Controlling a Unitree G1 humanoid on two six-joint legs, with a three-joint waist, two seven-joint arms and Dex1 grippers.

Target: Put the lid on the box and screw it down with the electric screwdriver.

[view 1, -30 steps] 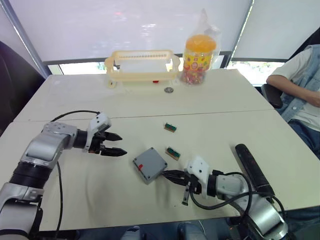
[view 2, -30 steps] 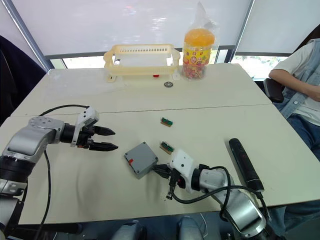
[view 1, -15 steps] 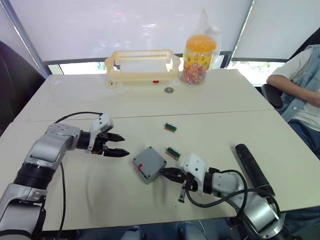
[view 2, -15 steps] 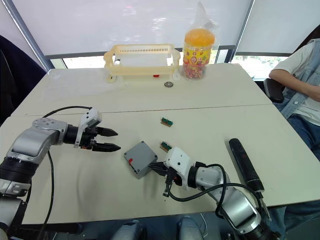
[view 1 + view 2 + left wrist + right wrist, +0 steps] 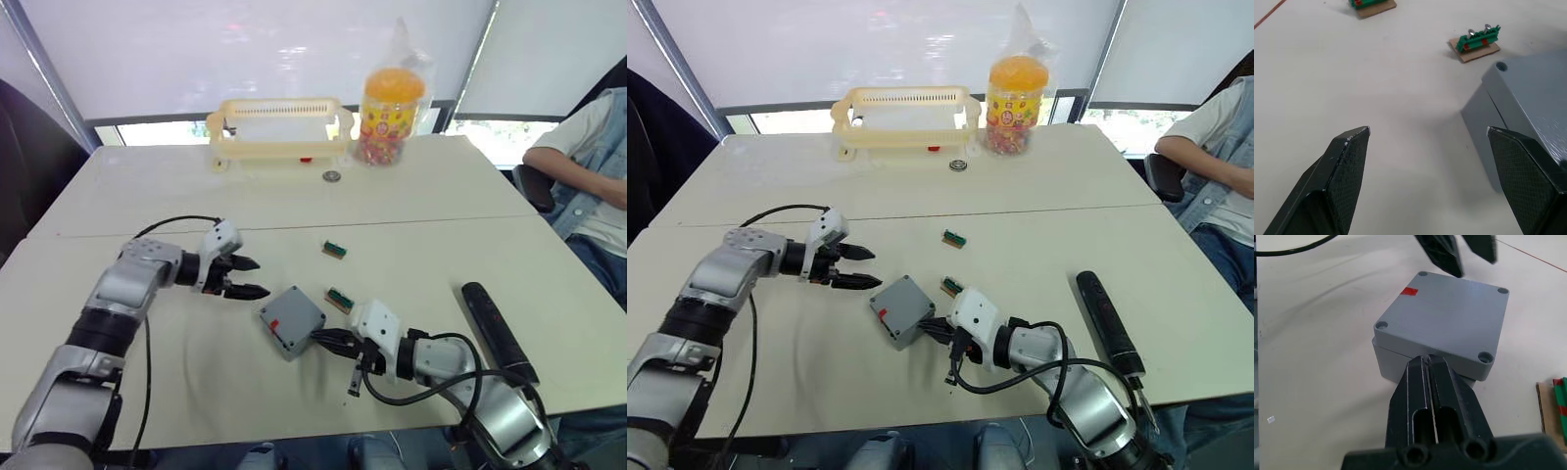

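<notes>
The grey box point(image 5: 1385, 357) stands near the middle of the table. The thin grey lid point(image 5: 1449, 308) rests on top of it, showing corner screw holes and a small red mark. My right gripper point(image 5: 1427, 358) is shut, its fingers pressed together with their tips at the box's near side. My left gripper point(image 5: 253, 277) is open just left of the box point(image 5: 292, 321), its fingers point(image 5: 1347, 166) empty and pointing at it. The black electric screwdriver point(image 5: 498, 330) lies flat on the table to the right, apart from both grippers.
Two small green-and-tan blocks point(image 5: 340, 299) point(image 5: 334, 249) lie just beyond the box. A pale yellow slotted basket point(image 5: 279, 127), a candy jar point(image 5: 390, 103) and a small round disc point(image 5: 331, 176) stand at the back. A person point(image 5: 588, 166) sits at the right edge.
My left gripper has moved right, closer to the box, still open. My right gripper edged slightly left toward the box and stays shut.
</notes>
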